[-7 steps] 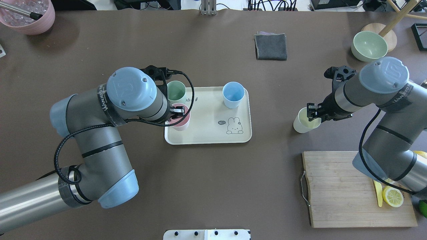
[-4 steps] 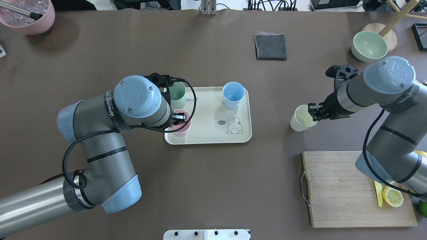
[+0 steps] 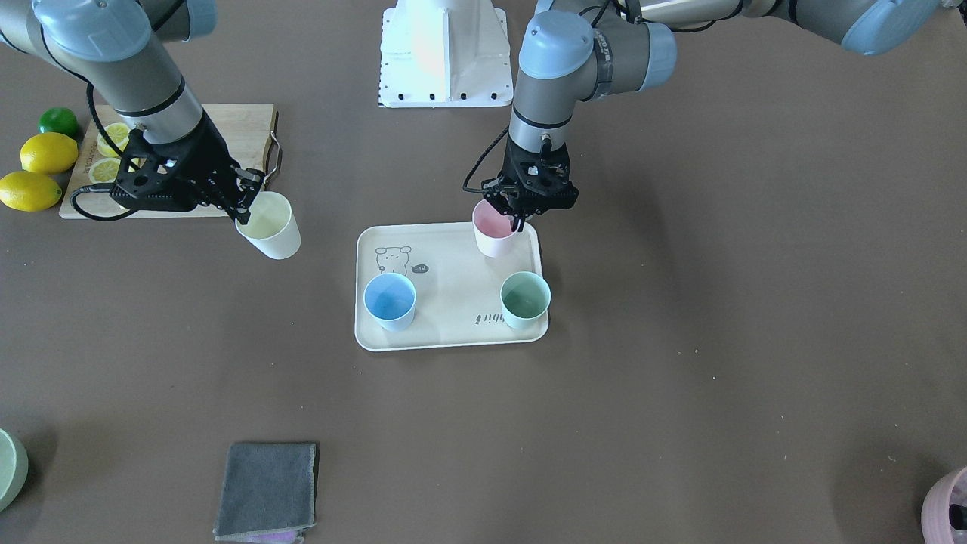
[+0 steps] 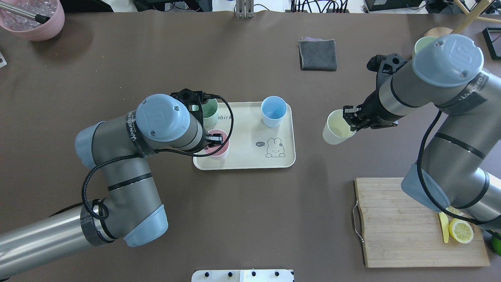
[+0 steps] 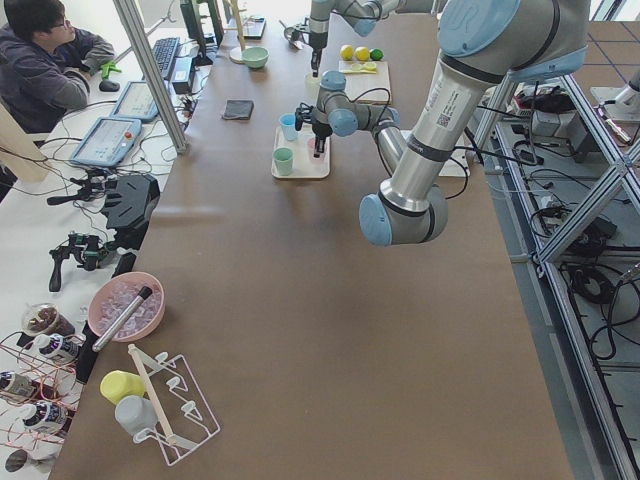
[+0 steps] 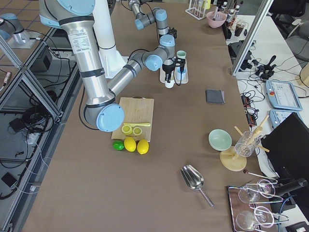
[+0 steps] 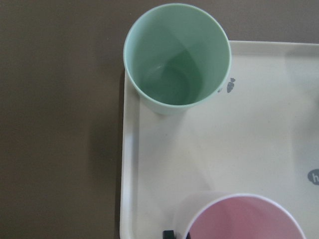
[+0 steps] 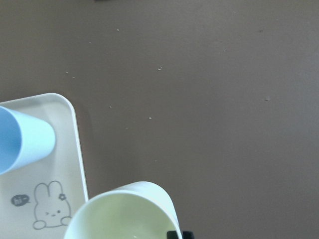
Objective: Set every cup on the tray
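On the tray [image 4: 242, 152]: mint cup [image 4: 211, 110], blue cup [image 4: 273, 111], and pink cup [image 4: 222, 149] at its near-left corner, rim clamped by the left gripper [image 4: 214, 138]. Remaining: the yellow cup [image 4: 336, 132], clamped by the right gripper [image 4: 349, 119], hangs tilted right of the tray.

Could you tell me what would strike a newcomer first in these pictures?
The right gripper holds the pale yellow cup tilted between the tray and the cutting board. On the tray, the left gripper pinches the pink cup's rim, near the mint green cup and light blue cup.

Bright even light, soft shadows, sharp.
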Available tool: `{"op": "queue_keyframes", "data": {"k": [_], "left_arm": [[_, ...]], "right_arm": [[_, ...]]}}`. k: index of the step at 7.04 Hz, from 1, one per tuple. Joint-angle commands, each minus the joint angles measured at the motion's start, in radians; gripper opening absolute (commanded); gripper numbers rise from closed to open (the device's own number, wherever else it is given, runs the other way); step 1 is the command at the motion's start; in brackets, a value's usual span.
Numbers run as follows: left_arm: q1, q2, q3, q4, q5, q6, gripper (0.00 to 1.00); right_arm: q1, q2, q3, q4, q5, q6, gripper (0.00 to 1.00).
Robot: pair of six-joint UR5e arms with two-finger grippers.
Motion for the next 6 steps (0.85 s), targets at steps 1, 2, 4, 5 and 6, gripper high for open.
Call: {"op": "queue_keyframes", "data": {"k": [1,2,4,5,6], "left_arm": [[-0.026,0.003,0.000,-0.008,-0.003,0.024,0.98],[-0.044,0.003,-0.003,-0.007,-0.006,0.024,0.99],[-0.088,0.002,-0.011,-0.002,-0.021,0.027,0.99],[-0.140,0.002,-0.020,-0.001,-0.102,0.042,0.99],[-0.197,0.017,-0.049,0.004,-0.164,0.135,0.99]], "right_arm": [[-0.031,0.092,0.018,-0.078,-0.007,0.100,0.00],[-0.064,0.108,0.016,-0.079,-0.019,0.158,0.00],[-0.160,0.141,-0.003,-0.079,-0.097,0.207,0.00],[-0.187,0.161,-0.023,-0.078,-0.111,0.233,0.00],[-0.198,0.210,-0.086,-0.072,-0.134,0.241,0.00]]}}
